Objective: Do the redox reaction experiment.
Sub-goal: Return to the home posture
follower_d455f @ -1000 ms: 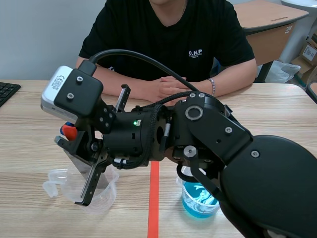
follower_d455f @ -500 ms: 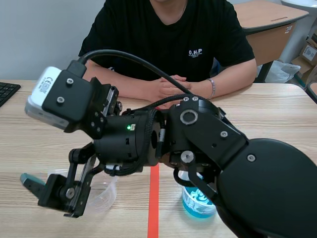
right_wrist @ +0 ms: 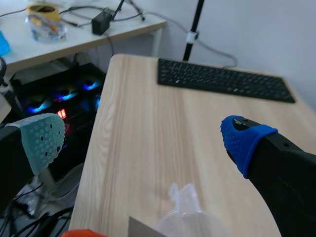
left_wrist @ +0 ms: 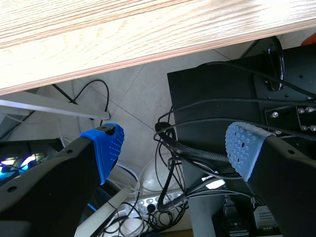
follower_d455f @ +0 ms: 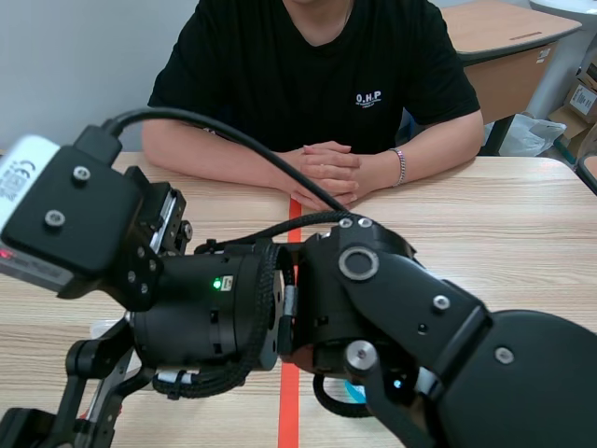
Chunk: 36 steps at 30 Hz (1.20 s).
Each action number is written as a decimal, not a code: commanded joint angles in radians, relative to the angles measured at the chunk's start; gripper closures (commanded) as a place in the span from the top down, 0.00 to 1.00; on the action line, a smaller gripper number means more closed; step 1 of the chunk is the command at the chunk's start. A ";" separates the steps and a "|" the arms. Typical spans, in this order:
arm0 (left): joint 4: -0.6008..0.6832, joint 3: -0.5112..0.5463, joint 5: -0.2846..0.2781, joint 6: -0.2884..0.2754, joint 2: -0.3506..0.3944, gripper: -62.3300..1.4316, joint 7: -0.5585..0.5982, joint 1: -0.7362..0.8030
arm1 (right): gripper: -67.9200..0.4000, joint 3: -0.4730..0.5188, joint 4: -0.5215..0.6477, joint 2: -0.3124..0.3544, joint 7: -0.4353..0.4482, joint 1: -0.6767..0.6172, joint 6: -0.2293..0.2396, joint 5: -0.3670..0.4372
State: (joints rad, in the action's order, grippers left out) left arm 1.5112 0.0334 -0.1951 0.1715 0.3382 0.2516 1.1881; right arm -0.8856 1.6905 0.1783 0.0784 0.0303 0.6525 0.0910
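R gripper [right_wrist: 144, 142] wide open, empty, over table [right_wrist: 148, 123]; L gripper [left_wrist: 174, 148] open, empty, below table edge. Risk: low R arm [follower_d455f: 392, 308] sweep knocks clear plastic [right_wrist: 185, 203] off table

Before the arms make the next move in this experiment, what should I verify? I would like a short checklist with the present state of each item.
1. The left claw is open and empty: ok.
2. The left claw is above the table: not ok; it faces past the edge toward cables below.
3. The right claw is open and empty: ok.
4. The clear plastic piece is near the right claw: ok, on the table under it.
5. The near table is free: cannot tell; the right arm covers it in the scene view.
6. The person's hands are away from the arms: ok, folded at the far side.
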 commanded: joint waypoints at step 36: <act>0.006 -0.001 -0.002 -0.002 0.016 0.74 0.010 0.009 | 1.00 0.963 0.282 0.500 0.173 -0.642 -0.219 0.333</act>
State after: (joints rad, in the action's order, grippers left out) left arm 1.5112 0.0334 -0.1951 0.1715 0.3401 0.2516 1.1881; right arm 0.0780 1.9499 0.6758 0.2352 -0.6174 0.4374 0.4129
